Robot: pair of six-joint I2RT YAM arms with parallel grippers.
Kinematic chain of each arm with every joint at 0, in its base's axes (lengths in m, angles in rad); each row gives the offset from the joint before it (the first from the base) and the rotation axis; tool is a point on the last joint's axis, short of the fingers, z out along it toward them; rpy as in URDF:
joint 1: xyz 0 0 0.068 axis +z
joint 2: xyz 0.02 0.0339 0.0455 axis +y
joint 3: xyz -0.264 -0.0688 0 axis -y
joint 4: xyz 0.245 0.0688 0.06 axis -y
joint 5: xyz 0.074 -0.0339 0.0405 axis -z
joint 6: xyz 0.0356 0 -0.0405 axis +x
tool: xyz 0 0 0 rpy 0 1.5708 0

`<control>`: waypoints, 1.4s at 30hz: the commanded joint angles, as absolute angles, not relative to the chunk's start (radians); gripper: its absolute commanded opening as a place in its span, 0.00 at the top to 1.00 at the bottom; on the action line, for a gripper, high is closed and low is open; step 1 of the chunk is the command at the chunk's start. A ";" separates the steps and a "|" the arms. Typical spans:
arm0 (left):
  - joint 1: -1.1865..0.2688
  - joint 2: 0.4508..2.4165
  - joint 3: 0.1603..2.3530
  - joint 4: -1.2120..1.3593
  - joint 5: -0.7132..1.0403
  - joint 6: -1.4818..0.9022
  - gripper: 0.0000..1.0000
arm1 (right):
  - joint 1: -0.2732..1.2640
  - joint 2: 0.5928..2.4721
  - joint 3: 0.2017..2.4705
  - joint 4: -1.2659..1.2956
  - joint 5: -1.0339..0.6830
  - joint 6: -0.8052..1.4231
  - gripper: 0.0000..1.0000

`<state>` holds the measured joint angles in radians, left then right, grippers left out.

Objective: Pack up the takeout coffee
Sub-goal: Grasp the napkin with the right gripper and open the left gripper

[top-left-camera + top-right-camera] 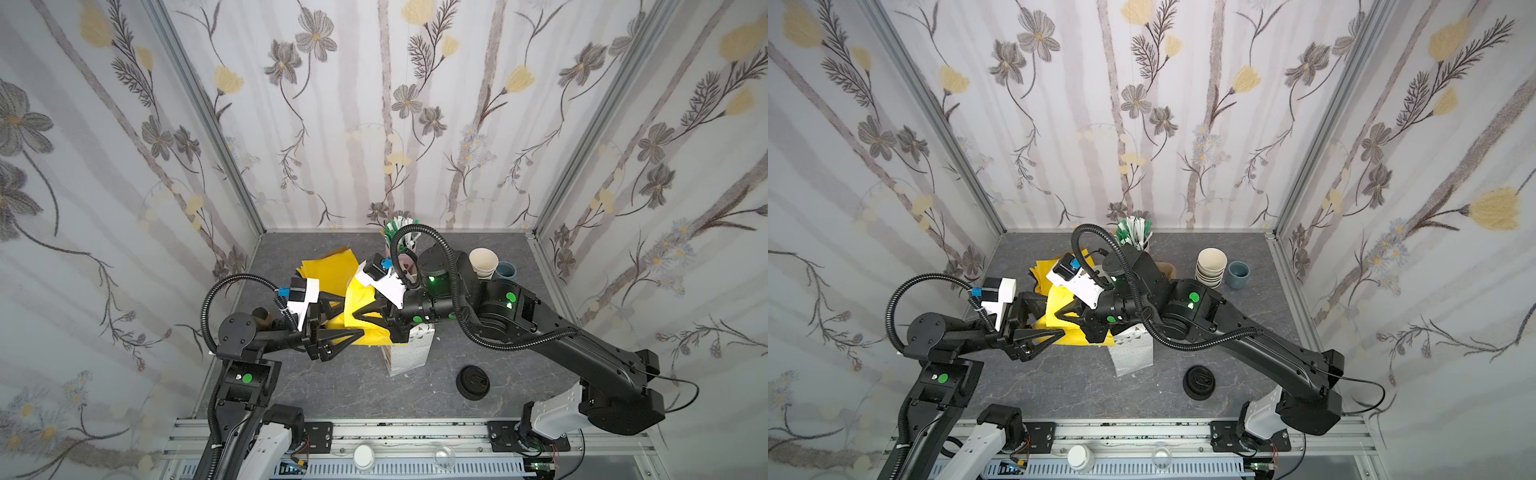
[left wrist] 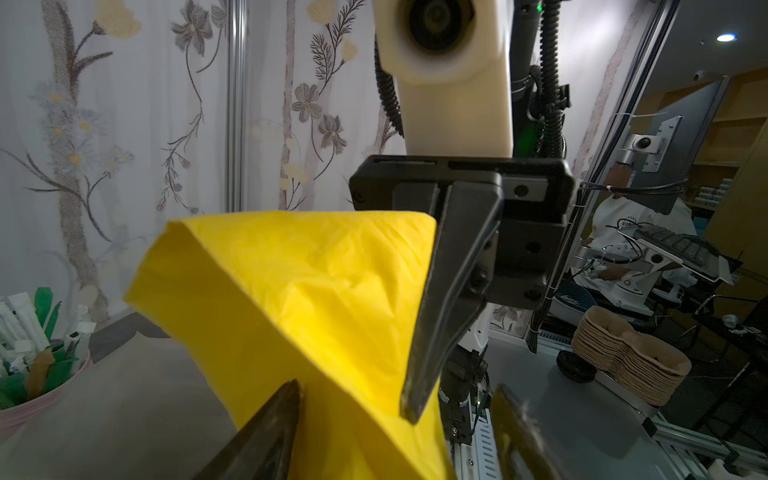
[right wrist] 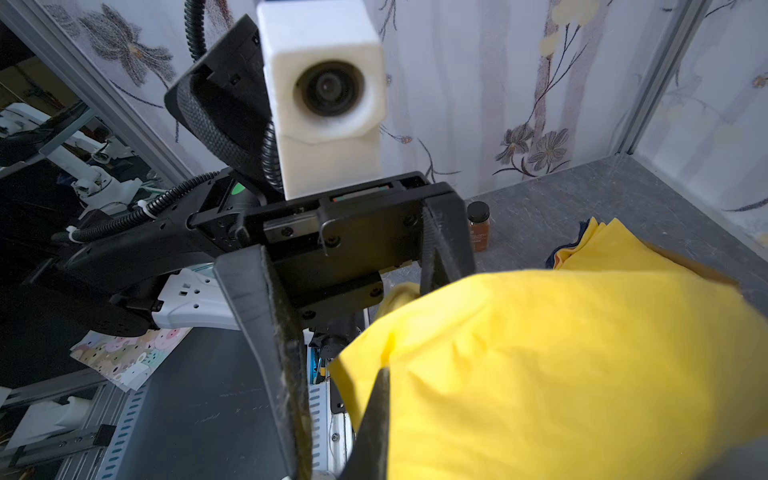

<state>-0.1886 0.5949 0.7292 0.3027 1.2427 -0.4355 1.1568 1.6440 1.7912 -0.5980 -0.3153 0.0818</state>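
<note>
Takeout coffee (image 3: 478, 232) stands upright right of the yellow napkin (image 3: 561, 353), nearer your right jaws; left jaws gape wide around that napkin; right jaws pinch it

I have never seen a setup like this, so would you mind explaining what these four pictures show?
It is a robot with two arms, each ending in a two-fingered gripper. Two pictures look down from one overhead camera pair; the other two come from cameras on the arms' wrists, so each sees the opposite arm. The right gripper is shut on a yellow sheet, held over an upright white paper bag; the left gripper stands open around the sheet. On the grey table lie more yellow sheets, a pile of black lids, stacked paper cups, a blue-grey cup and a pot of sachets.
</note>
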 commanded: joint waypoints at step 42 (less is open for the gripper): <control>-0.246 0.574 0.685 0.293 1.299 -0.390 1.00 | 1.091 1.525 1.672 -0.506 -0.486 -0.046 0.02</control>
<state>-0.2420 0.5747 0.6880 0.2733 1.2797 -0.3820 1.0870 1.5070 1.6588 -0.5026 -0.4000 -0.0177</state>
